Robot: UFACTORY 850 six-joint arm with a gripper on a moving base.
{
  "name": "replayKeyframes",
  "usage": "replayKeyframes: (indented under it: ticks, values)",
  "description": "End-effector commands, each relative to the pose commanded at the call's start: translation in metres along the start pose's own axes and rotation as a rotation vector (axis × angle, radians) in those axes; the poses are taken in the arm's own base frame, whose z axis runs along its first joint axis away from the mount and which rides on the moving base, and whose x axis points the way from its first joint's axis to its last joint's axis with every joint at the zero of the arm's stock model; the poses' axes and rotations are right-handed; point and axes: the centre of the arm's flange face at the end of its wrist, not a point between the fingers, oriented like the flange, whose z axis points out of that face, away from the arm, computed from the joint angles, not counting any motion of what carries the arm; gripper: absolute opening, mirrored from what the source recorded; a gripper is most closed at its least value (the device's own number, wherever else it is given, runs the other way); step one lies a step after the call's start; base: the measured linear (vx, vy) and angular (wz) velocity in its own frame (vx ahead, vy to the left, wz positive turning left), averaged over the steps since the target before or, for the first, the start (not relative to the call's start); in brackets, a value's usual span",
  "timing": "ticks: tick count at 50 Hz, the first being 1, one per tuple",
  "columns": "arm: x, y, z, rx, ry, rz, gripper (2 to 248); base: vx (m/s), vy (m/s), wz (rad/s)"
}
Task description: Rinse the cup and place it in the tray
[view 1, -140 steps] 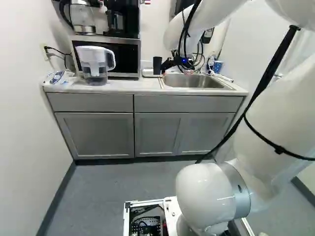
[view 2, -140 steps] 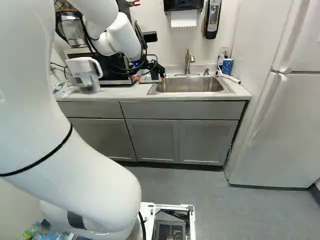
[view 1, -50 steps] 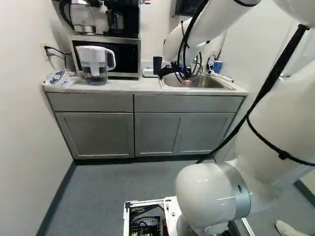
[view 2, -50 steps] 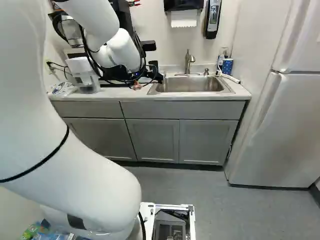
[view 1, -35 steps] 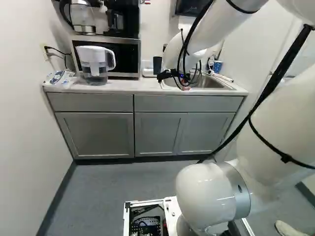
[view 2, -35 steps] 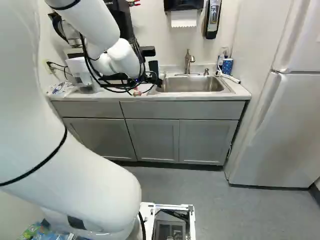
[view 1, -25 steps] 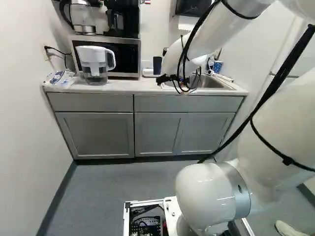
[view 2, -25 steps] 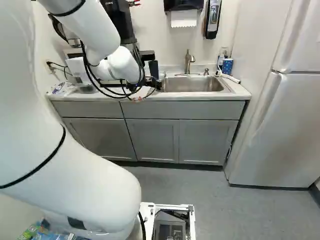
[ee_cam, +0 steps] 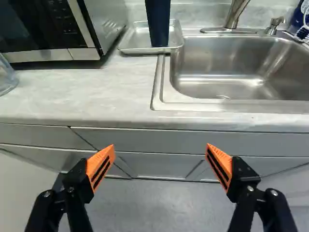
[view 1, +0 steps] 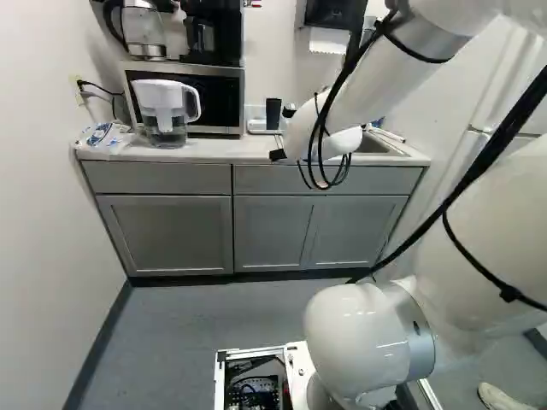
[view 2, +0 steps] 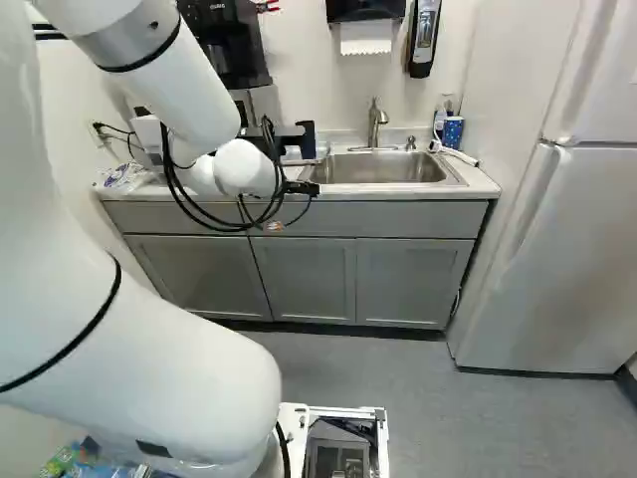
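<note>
In the right base view my gripper (view 2: 302, 187) shows as a dark part at the counter's front edge, its fingers hidden by the wrist. In the wrist view the gripper (ee_cam: 161, 159) has its two orange pads spread wide with nothing between them. Ahead of it, the dark blue cup (ee_cam: 158, 21) stands on the metal tray (ee_cam: 129, 47), touching neither finger; its top is out of that view. The left base view also shows the cup (view 1: 273, 113), beside the microwave.
The sink (ee_cam: 241, 63) with its faucet (view 2: 375, 127) lies right of the tray. A microwave (view 1: 214, 94) and a water pitcher (view 1: 162, 111) stand on the counter to the left. A blue patterned cup (view 2: 453, 130) is behind the sink's right end. A fridge (view 2: 557, 259) stands farther right.
My arm has drawn back from the tray and sink toward the base, past the counter's front edge. The cup has stayed where it stood on the tray. The base has not moved.
</note>
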Motion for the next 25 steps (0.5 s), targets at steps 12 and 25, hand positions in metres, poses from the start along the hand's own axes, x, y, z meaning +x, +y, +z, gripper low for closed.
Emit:
replayKeyframes:
  ticks: [12,25]
  values:
    - [-0.034,0.0,-0.007,0.002,0.05,0.0,247,0.0,0.0,0.0]
    - [-0.066,0.0,-0.016,-0.002,0.097,-0.002,247,0.0,0.0,0.0]
